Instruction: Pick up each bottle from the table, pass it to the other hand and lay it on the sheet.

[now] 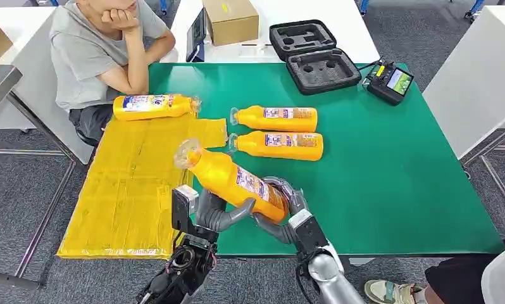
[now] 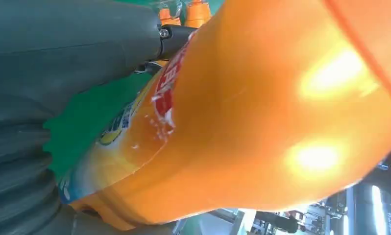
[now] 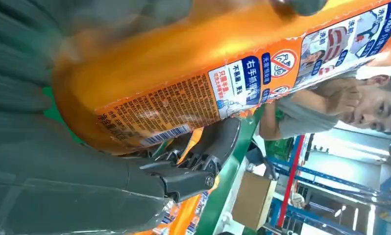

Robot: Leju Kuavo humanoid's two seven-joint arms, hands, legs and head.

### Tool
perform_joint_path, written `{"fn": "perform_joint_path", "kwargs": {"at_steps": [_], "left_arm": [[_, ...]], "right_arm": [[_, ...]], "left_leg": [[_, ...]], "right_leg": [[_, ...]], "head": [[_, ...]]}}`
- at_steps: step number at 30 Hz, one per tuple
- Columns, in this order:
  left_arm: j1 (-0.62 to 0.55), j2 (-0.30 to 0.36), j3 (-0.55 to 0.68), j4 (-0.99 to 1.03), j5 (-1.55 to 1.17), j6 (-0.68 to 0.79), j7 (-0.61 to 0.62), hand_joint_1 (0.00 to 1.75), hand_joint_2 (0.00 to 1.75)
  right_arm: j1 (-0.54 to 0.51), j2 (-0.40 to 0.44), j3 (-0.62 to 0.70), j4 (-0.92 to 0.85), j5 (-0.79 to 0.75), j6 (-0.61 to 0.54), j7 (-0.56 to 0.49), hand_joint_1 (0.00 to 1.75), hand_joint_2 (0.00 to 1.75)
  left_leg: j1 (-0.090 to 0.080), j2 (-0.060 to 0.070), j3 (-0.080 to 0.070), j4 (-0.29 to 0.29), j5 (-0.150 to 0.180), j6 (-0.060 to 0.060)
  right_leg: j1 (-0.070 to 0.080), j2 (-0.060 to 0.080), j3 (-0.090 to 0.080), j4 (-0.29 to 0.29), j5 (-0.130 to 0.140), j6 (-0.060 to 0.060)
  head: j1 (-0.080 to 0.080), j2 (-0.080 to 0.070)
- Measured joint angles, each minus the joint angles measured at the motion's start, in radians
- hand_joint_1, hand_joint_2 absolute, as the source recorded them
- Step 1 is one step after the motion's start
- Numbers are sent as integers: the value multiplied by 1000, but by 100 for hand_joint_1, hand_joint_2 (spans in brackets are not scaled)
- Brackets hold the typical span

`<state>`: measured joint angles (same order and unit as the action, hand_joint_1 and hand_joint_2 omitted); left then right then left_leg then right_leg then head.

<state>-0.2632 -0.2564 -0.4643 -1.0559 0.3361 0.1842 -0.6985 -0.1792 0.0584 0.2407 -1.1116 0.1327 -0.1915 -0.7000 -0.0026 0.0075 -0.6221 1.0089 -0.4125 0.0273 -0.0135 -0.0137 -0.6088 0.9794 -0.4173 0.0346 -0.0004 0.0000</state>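
Nearest, both hands hold one orange detergent bottle (image 1: 234, 179) above the green table's (image 1: 389, 177) front edge: the left hand (image 1: 215, 212) has its fingers open against the middle, the right hand (image 1: 288, 209) has its fingers wrapped on the base end, cap tilted up toward the yellow sheet (image 1: 130, 190). Beyond lie two more bottles (image 1: 278, 132) side by side on the table, and a fourth bottle (image 1: 154, 106) on the sheet's far edge, beside a seated person (image 1: 104, 50).

My head camera looks down, forward over green table (image 1: 389, 177). My wrist cameras sit tight against held bottle (image 1: 234, 180), turned sideways. All three share bottle.
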Motion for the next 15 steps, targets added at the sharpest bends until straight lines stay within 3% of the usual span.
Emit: {"fn": "perform_joint_path", "kwargs": {"at_steps": [3,4,5,6,7,8,9,14,15], "left_arm": [[0,0,0,0,-1,-2,-1,0,175],[0,0,0,0,-2,-2,-2,42,175],[0,0,0,0,-2,-2,-2,73,175],[0,0,0,0,-3,-3,-2,131,175],[0,0,0,0,-5,-6,-2,131,175],[0,0,0,0,-6,-9,-2,157,175],[0,0,0,0,-8,-10,-2,169,175],[0,0,0,-2,-14,-8,-2,173,175],[1,0,0,-3,-16,-8,-2,171,175]], "right_arm": [[4,-2,0,0,-3,0,0,175,175],[5,-3,0,0,-5,0,0,168,175],[5,-4,0,0,-5,0,0,168,175],[5,-5,0,0,-5,0,0,166,175],[5,-5,0,0,-5,0,0,166,175],[6,-5,0,0,-6,0,0,166,175],[7,-5,0,0,-6,0,0,166,175],[10,-4,-1,0,-6,-1,0,164,175],[10,-4,-1,0,-7,-1,0,157,175]], "left_leg": [[0,0,0,0,0,0],[0,0,0,0,0,0],[0,0,0,0,0,0],[0,0,0,0,0,0],[0,0,0,0,0,0],[0,0,0,0,0,0],[0,0,0,0,0,0],[0,0,0,0,0,0],[0,0,0,0,0,0]], "right_leg": [[0,0,0,0,0,0],[0,0,0,0,0,0],[0,0,0,0,0,0],[0,0,0,0,0,0],[0,0,0,0,0,0],[0,0,0,0,0,0],[0,0,0,0,0,0],[0,0,0,0,0,0],[0,0,0,0,0,0]], "head": [[0,0],[0,0],[0,0],[0,0],[0,0],[0,0],[0,0],[0,0],[0,0]]}}
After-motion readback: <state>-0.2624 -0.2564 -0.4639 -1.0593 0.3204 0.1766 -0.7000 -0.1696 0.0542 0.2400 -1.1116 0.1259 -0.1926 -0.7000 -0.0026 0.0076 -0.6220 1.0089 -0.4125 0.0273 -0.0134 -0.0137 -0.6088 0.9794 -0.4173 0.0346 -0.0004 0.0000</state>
